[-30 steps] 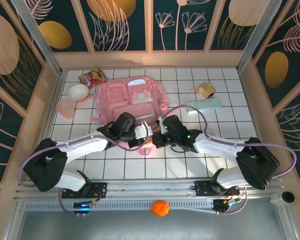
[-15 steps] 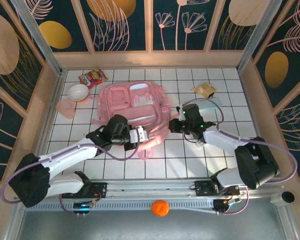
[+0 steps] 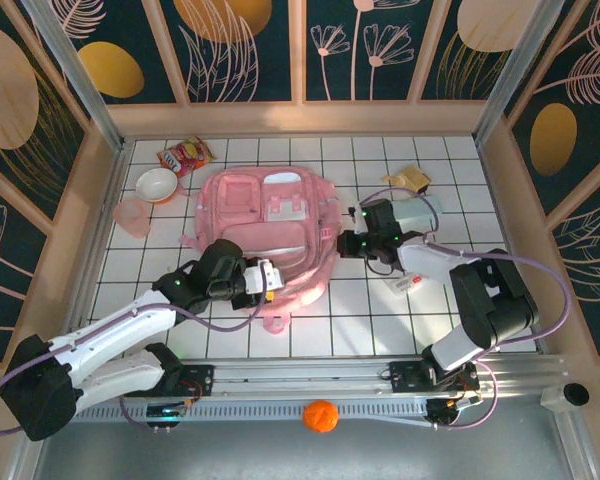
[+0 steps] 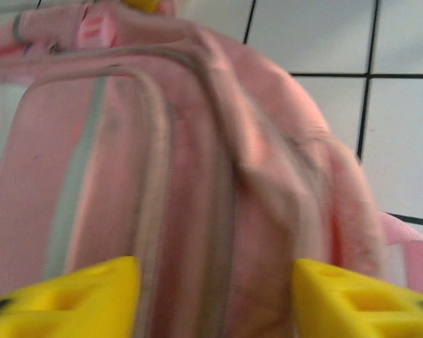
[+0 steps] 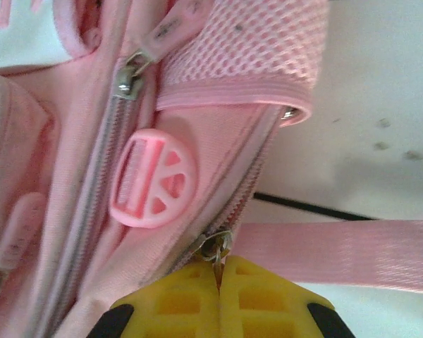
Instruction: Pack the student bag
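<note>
The student bag (image 3: 270, 215), a large light-pink backpack, lies flat on the white tiled table with its front pockets up. My right gripper (image 3: 346, 243) is at the bag's right edge. In the right wrist view its yellow fingers (image 5: 190, 299) are shut on the metal zipper pull (image 5: 216, 251), next to a round pink buckle (image 5: 151, 179) and a pink strap (image 5: 338, 253). My left gripper (image 3: 268, 280) is at the bag's near edge. Its yellow fingertips (image 4: 92, 292) stand wide apart over blurred pink bag fabric (image 4: 197, 176), gripping nothing.
A white bowl (image 3: 157, 184), a pink cup (image 3: 132, 215) and a snack packet (image 3: 185, 155) sit at the back left. A mint case (image 3: 420, 210) and a tan object (image 3: 410, 180) lie to the right of the bag. An orange ball (image 3: 320, 415) rests below the rail.
My right gripper carried the zipper pull from the bag's near edge up along its right side. The left gripper shut, then opened and drew back to the near left.
</note>
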You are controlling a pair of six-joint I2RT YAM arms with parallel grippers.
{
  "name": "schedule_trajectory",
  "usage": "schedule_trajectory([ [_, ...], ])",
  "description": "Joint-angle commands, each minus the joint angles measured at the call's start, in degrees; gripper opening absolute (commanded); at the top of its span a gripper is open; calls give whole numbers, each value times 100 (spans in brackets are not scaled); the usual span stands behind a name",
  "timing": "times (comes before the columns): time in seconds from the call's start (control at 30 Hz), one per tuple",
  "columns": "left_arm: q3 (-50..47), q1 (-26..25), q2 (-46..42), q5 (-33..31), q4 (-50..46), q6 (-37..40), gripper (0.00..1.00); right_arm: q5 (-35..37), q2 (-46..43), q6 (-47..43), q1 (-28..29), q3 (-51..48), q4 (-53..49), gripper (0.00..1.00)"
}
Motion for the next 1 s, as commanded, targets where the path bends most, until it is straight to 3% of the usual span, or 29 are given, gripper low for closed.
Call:
schedule_trajectory([
  [0.0,323,-13,66,16,-28,-1026,73,262,-270,183,493,-102,219,0],
  [0.07,221,-112,98,569,798,-1658,74,328,-323,293,650,-103,206,0],
  [0.1,113,-247,147,518,1308,-1921,74,331,-347,348,710,-109,228,0],
  [0.23,221,-693,851,-602,2119,-2132,76,372,-432,451,870,-91,196,0],
  [0.43,385,-747,1949,-932,2476,-1868,75,405,-599,513,930,-143,150,0],
  [0.53,338,-749,2140,-896,2518,-1741,56,423,-677,500,930,-178,116,0],
  [0.7,51,-749,1930,-784,2727,-1634,0,490,-626,410,810,-144,54,0],
  [0.97,-217,-748,1403,315,2514,-1337,0,612,-316,472,53,16,367,0],
])
